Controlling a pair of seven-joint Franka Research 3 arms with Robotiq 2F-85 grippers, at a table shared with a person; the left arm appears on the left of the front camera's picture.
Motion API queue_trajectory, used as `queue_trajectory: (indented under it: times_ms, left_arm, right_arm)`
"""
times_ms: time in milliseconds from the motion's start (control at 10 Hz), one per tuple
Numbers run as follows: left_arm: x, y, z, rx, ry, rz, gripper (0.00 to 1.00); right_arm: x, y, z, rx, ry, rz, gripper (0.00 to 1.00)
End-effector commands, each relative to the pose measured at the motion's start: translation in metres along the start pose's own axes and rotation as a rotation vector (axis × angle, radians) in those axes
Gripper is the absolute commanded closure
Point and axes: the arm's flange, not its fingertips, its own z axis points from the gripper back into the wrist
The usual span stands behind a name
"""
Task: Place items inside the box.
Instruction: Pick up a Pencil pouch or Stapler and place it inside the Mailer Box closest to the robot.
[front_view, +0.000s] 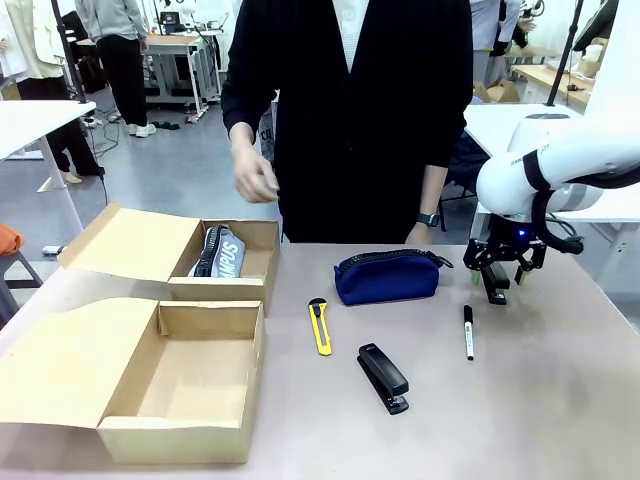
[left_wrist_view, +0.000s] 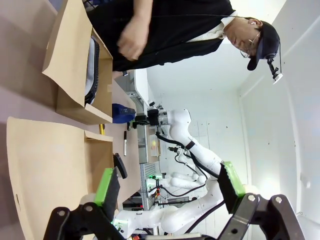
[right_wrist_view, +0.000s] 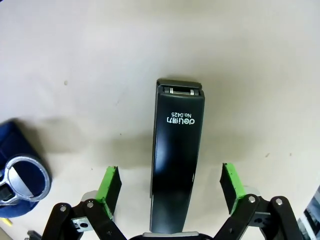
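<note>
While my right gripper (right_wrist_view: 170, 171) stands wide open astride the black stapler (right_wrist_view: 177, 125) near the table's (right_wrist_view: 75, 50) far edge, I should lower squarely, then close across its narrow sides.

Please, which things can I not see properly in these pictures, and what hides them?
Front view: the grey pouch is half hidden behind the wall of the far box; its print is partly covered.
Right wrist view: the base of the right claw hides the near end of the stapler; the navy pouch is cut by the left edge.
Left wrist view: the marker is too small for detail.
</note>
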Motion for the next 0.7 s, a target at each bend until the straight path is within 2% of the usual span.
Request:
queue_trajectory:
  times_ms: [0,100,200,300,400,500,600]
  left_arm:
    - [-0.0031,-0.0003,0.0006,-0.010,0.005,-0.021,0.00]
    - [-0.0031,-0.0003,0.0006,-0.010,0.005,-0.021,0.00]
    - [-0.0031,-0.0003,0.0006,-0.010,0.005,-0.021,0.00]
    - [-0.0031,-0.0003,0.0006,-0.010,0.005,-0.021,0.00]
    - [-0.0031,-0.0003,0.0006,-0.010,0.005,-0.021,0.00]
    - [-0.0031,-0.0003,0.0006,-0.010,0.005,-0.021,0.00]
    - [-0.0031,-0.0003,0.0006,-0.010,0.005,-0.021,0.00]
  right_arm:
    - [-0.0011,0.0057,0.0045,0.021,-0.028,-0.029,0.00]
    - [-0.0010,0.0064,0.0046,0.013,-0.024,-0.027,0.60]
    - [-0.0011,0.0071,0.0039,0.017,-0.022,-0.020,0.60]
    - [-0.0012,0.0070,0.0028,0.016,-0.018,-0.017,1.00]
    - [-0.0015,0.0068,0.0019,0.017,-0.018,-0.015,0.65]
    - [-0.0017,0.0065,0.0008,0.014,-0.013,-0.011,1.00]
    - [-0.0015,0.0063,-0.0003,0.014,-0.008,-0.010,1.00]
